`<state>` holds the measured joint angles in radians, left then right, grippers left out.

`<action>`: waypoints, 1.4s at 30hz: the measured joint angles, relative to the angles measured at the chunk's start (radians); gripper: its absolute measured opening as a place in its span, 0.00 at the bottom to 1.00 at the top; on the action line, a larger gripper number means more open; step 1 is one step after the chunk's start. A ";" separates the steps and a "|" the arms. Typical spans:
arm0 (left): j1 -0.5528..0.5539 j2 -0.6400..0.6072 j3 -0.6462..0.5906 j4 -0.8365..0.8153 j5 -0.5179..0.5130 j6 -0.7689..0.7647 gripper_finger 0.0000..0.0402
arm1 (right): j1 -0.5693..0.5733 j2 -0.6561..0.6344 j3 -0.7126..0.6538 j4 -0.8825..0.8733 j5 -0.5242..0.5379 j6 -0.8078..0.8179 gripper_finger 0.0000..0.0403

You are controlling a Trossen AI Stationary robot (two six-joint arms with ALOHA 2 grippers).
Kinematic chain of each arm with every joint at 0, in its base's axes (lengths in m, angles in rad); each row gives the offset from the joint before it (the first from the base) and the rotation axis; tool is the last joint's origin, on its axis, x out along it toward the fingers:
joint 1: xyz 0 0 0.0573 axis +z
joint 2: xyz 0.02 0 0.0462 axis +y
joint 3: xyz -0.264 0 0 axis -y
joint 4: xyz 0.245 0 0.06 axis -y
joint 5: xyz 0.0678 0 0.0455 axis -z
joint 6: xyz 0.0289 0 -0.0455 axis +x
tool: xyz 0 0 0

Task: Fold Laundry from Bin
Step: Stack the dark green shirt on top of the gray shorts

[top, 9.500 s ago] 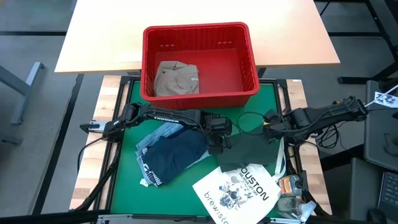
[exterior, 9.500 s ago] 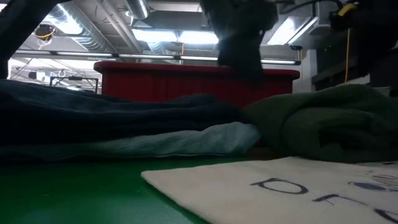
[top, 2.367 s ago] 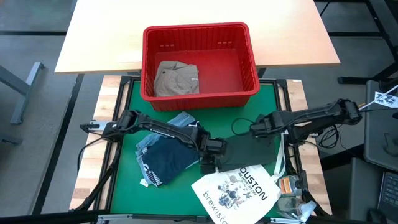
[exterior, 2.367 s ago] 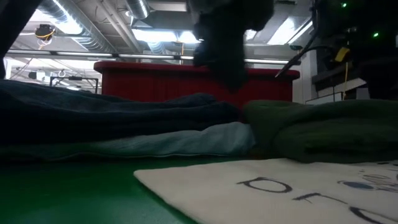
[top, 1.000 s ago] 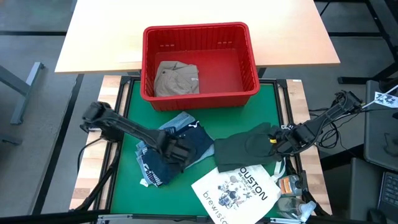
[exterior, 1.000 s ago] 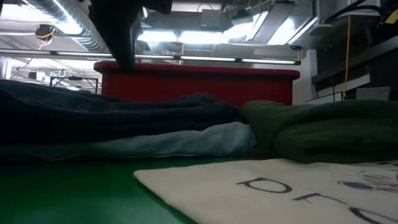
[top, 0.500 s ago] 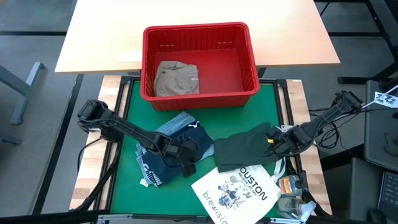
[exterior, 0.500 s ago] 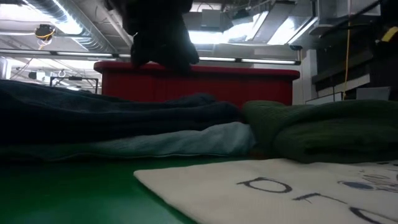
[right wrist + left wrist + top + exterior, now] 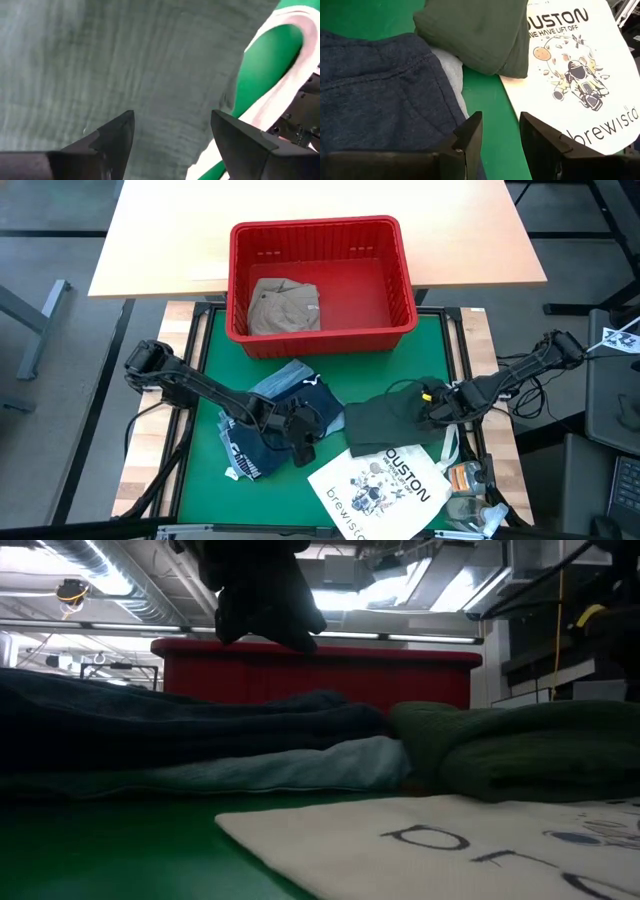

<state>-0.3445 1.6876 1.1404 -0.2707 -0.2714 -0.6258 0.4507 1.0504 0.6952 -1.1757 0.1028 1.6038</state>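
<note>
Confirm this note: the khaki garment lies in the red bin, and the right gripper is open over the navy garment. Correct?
Not quite. The right gripper is open over the dark green garment, as the high view shows. The khaki garment does lie in the red bin.

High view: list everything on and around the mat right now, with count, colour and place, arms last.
bin: one, red, far edge of the green mat.
khaki garment: one, tan, inside the bin, left part.
navy garment: one, dark blue, left-centre of the mat.
denim garment: one, light blue, under the navy one.
green garment: one, dark green, right-centre.
tote bag: one, white, printed, near edge.
left end effector: open, over the navy garment's right edge.
right end effector: open, over the green garment's right edge.
</note>
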 joint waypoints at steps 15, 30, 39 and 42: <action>-0.034 0.000 0.000 -0.001 0.000 0.009 0.31 | -0.144 0.160 -0.001 0.003 -0.070 -0.064 0.66; -0.078 0.024 -0.008 0.091 -0.032 -0.315 0.31 | -0.170 0.177 -0.181 0.428 -0.303 -0.088 0.66; -0.063 0.188 -0.009 0.328 -0.041 -0.412 0.31 | -0.169 0.178 -0.183 0.500 -0.324 -0.151 0.66; -0.047 0.226 -0.009 0.332 -0.043 -0.484 0.31 | -0.169 0.178 -0.183 0.498 -0.325 -0.173 0.66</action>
<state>-0.3910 1.9132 1.1313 0.0611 -0.3142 -1.1095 0.2817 1.2285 0.5121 -0.6773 -0.2218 1.4310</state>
